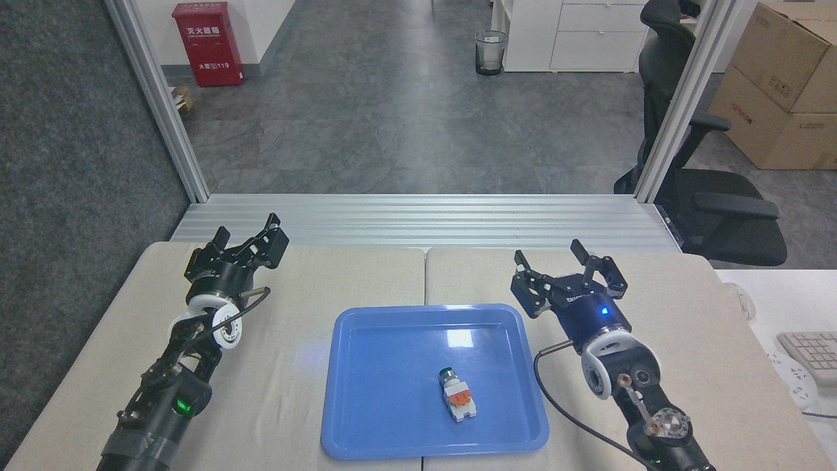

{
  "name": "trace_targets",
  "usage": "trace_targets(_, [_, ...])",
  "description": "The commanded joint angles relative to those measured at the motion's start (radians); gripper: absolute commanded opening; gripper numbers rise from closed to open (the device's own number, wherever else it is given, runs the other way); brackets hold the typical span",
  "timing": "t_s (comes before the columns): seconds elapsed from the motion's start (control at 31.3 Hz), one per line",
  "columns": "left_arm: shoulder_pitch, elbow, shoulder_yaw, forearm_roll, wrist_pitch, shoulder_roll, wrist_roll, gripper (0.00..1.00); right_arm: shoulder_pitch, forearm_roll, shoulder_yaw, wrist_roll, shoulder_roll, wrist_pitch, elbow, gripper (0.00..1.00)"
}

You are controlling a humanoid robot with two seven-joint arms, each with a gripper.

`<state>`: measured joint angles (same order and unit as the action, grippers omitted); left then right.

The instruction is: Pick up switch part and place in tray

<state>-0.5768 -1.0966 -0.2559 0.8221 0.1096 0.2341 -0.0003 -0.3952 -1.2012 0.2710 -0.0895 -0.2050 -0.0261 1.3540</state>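
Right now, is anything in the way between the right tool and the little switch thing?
No, nothing visible. The switch part lies on the blue tray with bare tray floor around it. The right tool is open, beyond the tray's far right corner, with only the low rim between them.

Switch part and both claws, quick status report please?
Left gripper open, empty. Right gripper open, empty, beside the tray. Switch part lying in tray, right of centre. Nothing in the way.

Grey tiled floor (392, 124) beyond, with a red cabinet (207, 44), black office chair (706, 163) and cardboard boxes (781, 85).
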Motion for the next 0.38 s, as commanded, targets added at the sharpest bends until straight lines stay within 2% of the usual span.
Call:
trace_targets(0.0, [0.0,0.0,0.0,0.0,0.001,0.001,0.0,1.0,-0.045,0.077,-0.214,0.002,-0.217,-0.026,-0.099,0.99])
trace_targets(0.35, [0.0,0.0,0.0,0.0,0.001,-0.001,0.0,1.0,-0.076,0.095,-0.249,0.005,-0.2,-0.023,-0.087,0.99])
